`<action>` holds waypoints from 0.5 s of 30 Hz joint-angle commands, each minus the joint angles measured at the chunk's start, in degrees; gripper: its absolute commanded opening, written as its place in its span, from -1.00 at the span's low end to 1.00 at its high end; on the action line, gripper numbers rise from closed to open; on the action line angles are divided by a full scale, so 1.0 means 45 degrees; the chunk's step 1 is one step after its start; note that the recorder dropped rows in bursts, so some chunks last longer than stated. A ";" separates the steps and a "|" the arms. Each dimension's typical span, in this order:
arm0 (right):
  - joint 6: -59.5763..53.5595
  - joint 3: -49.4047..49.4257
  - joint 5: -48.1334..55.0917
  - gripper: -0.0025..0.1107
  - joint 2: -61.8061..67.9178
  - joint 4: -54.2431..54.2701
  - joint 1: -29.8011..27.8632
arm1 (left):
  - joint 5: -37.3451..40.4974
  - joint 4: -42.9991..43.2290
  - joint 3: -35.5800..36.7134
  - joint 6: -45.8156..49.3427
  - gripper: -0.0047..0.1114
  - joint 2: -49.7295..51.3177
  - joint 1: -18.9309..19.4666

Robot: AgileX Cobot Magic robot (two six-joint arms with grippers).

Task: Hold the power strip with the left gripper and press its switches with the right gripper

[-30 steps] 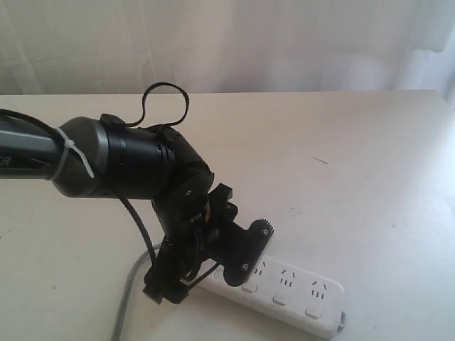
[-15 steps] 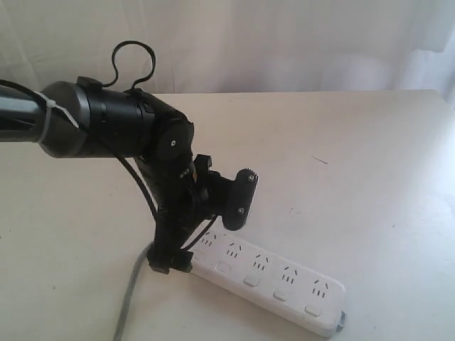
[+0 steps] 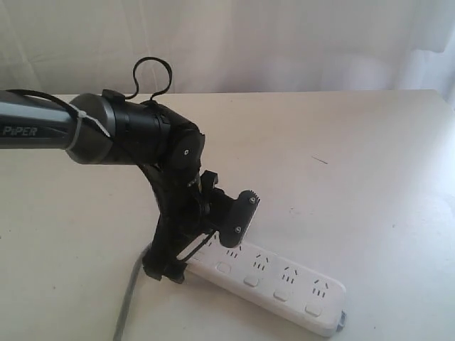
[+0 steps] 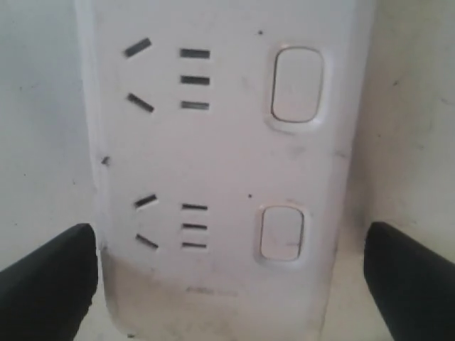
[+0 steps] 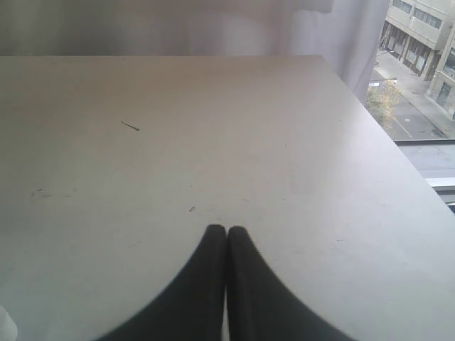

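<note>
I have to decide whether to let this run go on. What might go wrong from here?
The left end effector has open jaws straddling only one end of the power strip; clamping there may let the far end swing when the switches are pressed. The right end effector is shut over the table, the strip barely in its view, so its approach might be misaimed or hit the left arm leaning over the strip.

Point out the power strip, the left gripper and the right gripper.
power strip point(image 3: 270, 284): exterior view, middle of its white top face.
left gripper point(image 4: 231, 284): left wrist view, midway between its open black fingertips.
right gripper point(image 5: 226, 234): right wrist view, seam between its closed fingertips.
</note>
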 commanded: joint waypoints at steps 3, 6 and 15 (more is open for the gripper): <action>-0.0055 0.0069 -0.0101 -0.96 -0.0085 -0.0028 -0.0115 | 0.0708 -0.0117 -0.0268 0.0099 0.89 0.0280 0.0015; -0.0055 0.0069 -0.0101 -0.96 -0.0085 -0.0028 -0.0115 | 0.1772 -0.0117 -0.0268 0.0266 0.89 0.0465 -0.0010; -0.0055 0.0069 -0.0101 -0.96 -0.0085 -0.0028 -0.0115 | 0.2801 -0.0394 -0.0242 -0.0734 0.89 0.0484 -0.0014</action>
